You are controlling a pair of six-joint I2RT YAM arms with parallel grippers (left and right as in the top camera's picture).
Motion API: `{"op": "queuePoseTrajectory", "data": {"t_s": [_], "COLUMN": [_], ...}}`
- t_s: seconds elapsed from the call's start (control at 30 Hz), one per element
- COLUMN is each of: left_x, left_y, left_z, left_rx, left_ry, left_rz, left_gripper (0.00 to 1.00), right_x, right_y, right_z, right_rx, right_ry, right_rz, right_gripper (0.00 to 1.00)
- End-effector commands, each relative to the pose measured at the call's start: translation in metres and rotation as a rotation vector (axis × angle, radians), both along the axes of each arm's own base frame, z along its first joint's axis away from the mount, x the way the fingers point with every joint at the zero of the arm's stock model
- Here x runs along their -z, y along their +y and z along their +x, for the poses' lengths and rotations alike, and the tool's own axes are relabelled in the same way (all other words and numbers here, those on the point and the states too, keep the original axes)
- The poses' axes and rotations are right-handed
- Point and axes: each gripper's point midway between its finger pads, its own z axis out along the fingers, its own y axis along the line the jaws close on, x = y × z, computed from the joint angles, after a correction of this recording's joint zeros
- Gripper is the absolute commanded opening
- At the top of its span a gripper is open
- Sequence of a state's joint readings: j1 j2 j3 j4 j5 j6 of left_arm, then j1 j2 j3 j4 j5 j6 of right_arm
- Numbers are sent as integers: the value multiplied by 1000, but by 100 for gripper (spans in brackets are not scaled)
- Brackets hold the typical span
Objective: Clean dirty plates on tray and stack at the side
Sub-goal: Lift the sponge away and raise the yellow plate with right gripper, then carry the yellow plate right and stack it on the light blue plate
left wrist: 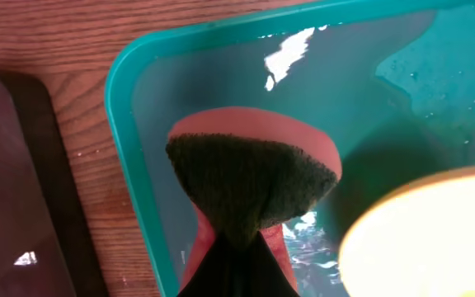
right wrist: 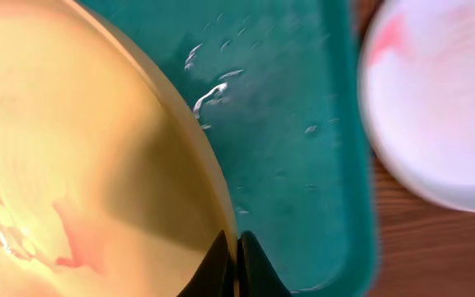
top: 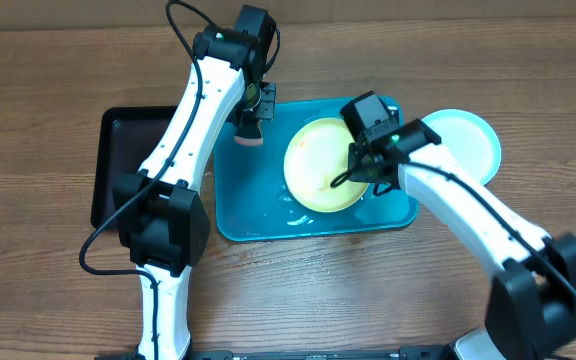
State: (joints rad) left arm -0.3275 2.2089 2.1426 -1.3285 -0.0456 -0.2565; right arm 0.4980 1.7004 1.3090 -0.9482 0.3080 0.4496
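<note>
Left claw (top: 251, 125) pinching a pink foam sponge (left wrist: 254, 173), coarse dark scouring face, over a corner of the glossy wet turquoise tray (top: 258, 215) | right claw (right wrist: 236, 264) clamped narrow on the rim of the round, red-smeared yellow-green plate (top: 323, 165) above the tray | pale teal-rimmed plate (top: 463, 140) on the wooden tabletop (top: 368, 290) beside the tray
</note>
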Motion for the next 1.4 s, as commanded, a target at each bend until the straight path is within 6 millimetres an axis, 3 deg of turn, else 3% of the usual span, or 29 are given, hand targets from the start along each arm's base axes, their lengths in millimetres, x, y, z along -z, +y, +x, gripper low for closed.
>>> {"op": "queuePoseTrajectory", "data": {"t_s": [0.0,0.4,0.83,1.37], "left_x": [1,1,1,1], "left_y": [-8,-8,-8,-8], "left_z": [-4,-4,-4,-4], "left_rx": [-4,-3,-4,-3], "left_ry": [16,18,17,17], "left_rz": [-45,-45,-45,-45], "left_gripper": [4,4,4,4], "right_x": [-43,-111,-178,-181], "right_y": [-19,-11,7,8], "right_z": [13,-3,-22,-23], "right_rx": [52,16,34,35], "right_ry": [-191,-503,-805,-819], "right_rz": [-193,-589,-854,-866], "right_gripper": [4,4,4,4]}}
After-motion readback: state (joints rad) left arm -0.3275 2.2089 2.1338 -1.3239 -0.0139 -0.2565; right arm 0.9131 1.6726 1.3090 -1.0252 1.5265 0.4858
